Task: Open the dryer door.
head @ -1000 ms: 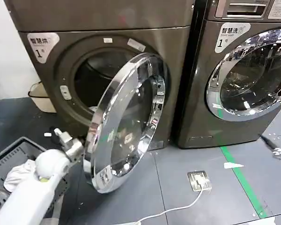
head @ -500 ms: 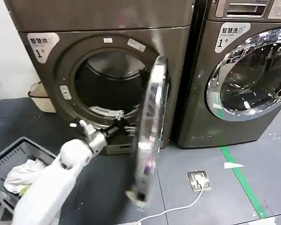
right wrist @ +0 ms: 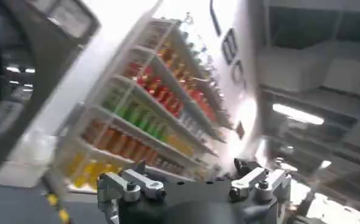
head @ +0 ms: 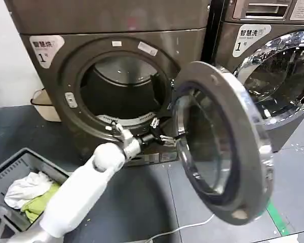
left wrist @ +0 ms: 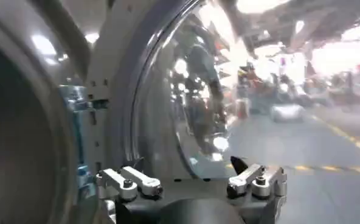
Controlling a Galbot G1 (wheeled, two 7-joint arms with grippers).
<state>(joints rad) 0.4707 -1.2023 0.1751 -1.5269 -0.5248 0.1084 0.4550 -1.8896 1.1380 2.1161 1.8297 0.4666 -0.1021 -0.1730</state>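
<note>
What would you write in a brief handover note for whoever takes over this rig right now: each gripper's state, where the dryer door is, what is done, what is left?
Left gripper: open, holding nothing, at the lower edge of the drum opening, next to the door's hinge side.
Right gripper: open, empty, pointing away from the machines.
Dryer door: swung wide to the right, grey inner face toward the camera.
Done: the door is open.
Left: draw the left arm back.

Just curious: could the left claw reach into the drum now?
Probably yes: the door is swung wide, and the open left claw sits at the drum mouth with nothing between.
</note>
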